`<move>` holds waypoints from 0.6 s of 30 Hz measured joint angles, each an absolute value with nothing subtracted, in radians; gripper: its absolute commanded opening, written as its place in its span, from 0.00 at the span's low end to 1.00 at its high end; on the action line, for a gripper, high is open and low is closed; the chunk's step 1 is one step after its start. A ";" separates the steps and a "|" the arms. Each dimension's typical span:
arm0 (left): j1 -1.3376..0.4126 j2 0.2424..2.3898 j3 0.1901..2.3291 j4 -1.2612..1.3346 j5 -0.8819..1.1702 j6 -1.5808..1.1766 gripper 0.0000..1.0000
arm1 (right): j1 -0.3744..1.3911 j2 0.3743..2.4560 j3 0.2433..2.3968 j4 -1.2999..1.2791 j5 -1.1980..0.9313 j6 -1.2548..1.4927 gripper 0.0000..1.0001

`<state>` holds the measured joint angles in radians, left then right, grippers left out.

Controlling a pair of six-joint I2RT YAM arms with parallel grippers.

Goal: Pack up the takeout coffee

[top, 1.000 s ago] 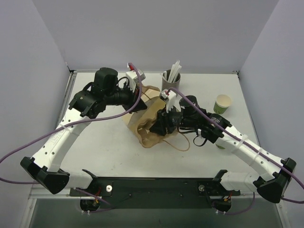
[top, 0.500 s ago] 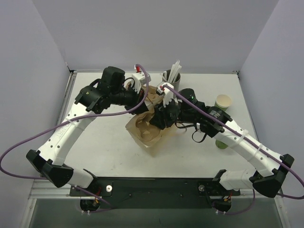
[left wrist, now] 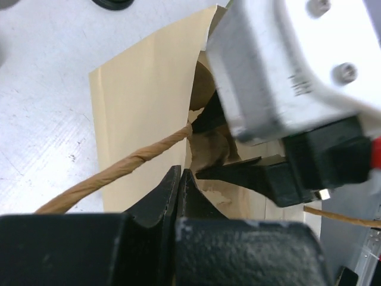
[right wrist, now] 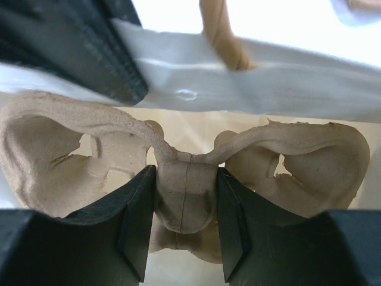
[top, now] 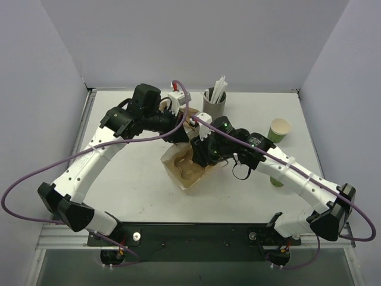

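Cup position: green paper cup (top: 280, 129) stands upright at the far right of the table (top: 131, 179), well apart from both grippers. I see cream inside and no lid on it.
Bag side: left gripper (left wrist: 180, 186) is pinched flat on the rim of the paper bag (left wrist: 143, 113), beside its twisted handle.
Carrier side: right gripper (right wrist: 184, 208) is clamped on the centre web of a pulp carrier (right wrist: 53, 143) at the bag mouth.
Handling (my judgement): light, thin-walled and easily crushed; it would spill if tipped.
Hold: I would grasp it gently at mid-wall and keep it upright.

White arm links (top: 89, 165), black joints (top: 146, 97), purple cables (top: 41, 173), black pincer fingers (right wrist: 136, 223).
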<state>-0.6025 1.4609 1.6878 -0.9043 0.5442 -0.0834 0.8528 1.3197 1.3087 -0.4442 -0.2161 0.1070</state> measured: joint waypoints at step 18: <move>-0.683 1.568 1.721 -0.956 0.119 -0.194 0.00 | 0.878 1.493 1.264 -0.448 -0.085 0.168 0.29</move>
<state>-0.6830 1.5677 1.7206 -0.9558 0.1188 -0.1940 0.8776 1.4933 1.2644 -0.4477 -0.0853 0.1684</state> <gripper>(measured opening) 0.022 0.367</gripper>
